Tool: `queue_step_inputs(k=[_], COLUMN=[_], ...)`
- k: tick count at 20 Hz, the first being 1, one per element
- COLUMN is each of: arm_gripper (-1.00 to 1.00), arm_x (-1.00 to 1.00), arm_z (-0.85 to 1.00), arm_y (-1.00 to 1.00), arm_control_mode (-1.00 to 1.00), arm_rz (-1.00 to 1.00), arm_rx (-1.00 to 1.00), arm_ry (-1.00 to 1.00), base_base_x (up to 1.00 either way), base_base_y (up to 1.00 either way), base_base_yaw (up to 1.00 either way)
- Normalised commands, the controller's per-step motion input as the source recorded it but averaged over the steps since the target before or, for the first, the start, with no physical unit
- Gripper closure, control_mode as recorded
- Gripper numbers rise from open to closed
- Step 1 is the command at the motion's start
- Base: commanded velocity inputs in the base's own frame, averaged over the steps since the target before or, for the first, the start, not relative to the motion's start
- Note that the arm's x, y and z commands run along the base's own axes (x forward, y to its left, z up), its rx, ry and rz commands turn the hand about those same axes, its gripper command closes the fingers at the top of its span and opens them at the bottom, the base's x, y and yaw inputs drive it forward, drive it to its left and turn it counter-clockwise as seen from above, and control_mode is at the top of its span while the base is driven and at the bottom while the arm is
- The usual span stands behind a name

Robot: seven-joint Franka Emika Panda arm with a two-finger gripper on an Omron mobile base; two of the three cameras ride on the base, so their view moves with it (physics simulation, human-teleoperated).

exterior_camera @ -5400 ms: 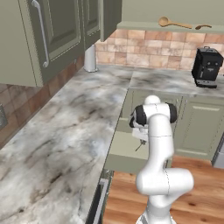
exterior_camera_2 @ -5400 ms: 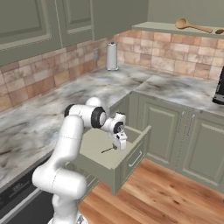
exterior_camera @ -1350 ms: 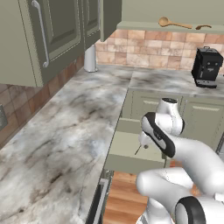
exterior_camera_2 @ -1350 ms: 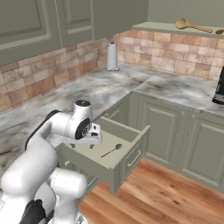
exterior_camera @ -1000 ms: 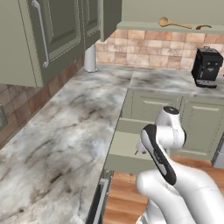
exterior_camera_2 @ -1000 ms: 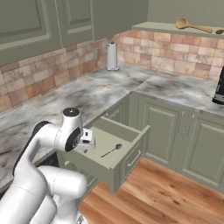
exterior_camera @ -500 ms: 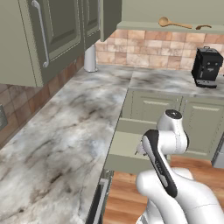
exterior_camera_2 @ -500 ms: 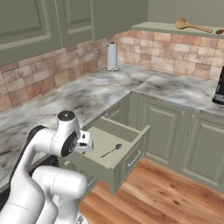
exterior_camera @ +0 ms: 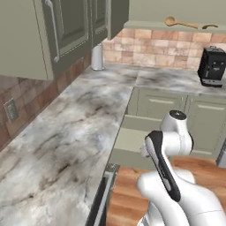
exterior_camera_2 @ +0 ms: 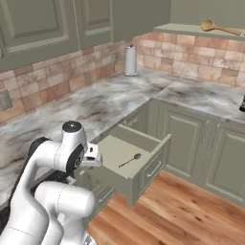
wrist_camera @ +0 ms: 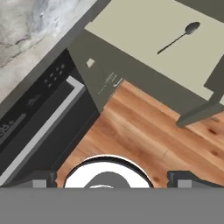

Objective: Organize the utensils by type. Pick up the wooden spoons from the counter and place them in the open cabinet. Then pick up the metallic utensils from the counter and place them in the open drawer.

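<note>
Hanging low beside the open drawer (exterior_camera_2: 125, 158), the pincer (wrist_camera: 112, 177) looks down at the wooden floor (wrist_camera: 144, 140) with its two tips spread as wide as they go and nothing between them. In the hand view the drawer's pale bottom lies toward 1 o'clock, and on it rests a small metal spoon (wrist_camera: 178, 36), thin handle pointing back toward the middle of the picture. The same spoon (exterior_camera_2: 129, 160) shows in the right base view, lying flat near the drawer's front wall, at about 3 o'clock from the arm's elbow.

Both wooden spoons already sit up on the open cabinet's shelf: the large light-tan one (exterior_camera: 180, 22) at 12 o'clock in the left base view, the smaller darker one (exterior_camera: 210, 26) just beside it toward 1 o'clock. The large spoon (exterior_camera_2: 219, 27) also shows at the top right of the right base view. So the wooden part of the task looks done, and at least one metal piece is stowed.

The desk (exterior_camera: 75, 132), a long marble slab turning a corner, carries a white canister (exterior_camera: 97, 56) at its far end and a dark coffee machine (exterior_camera: 212, 66) at 2 o'clock; I can make out no cutlery on the stretch in view, though thin grey pieces would be hard to tell against the veined stone. My judgement: the drawer step is at or near its end. The next move calls for lifting the arm clear of the drawer and checking the desk for any metal piece left; failing that, the job is finished.
</note>
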Motion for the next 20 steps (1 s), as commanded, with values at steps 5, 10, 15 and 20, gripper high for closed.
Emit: queue_step_inputs(k=[5,10,15,20], arm_gripper=[-1.0,-1.0,-1.0,-1.0], arm_x=[0.0,0.0,0.0,0.0], arm_z=[0.0,0.0,0.0,0.0], arm_y=[0.0,0.0,0.0,0.0], arm_control_mode=[1.0,1.0,1.0,1.0], arm_rz=[0.0,0.0,0.0,0.0], arm_rx=[0.0,0.0,0.0,0.0], arm_ry=[0.0,0.0,0.0,0.0], base_base_x=[-0.66,-0.4,-0.25,-0.09], base_base_y=[-0.11,-0.12,-0.1,-0.01], base_base_yaw=[0.79,1.0,1.0,1.0])
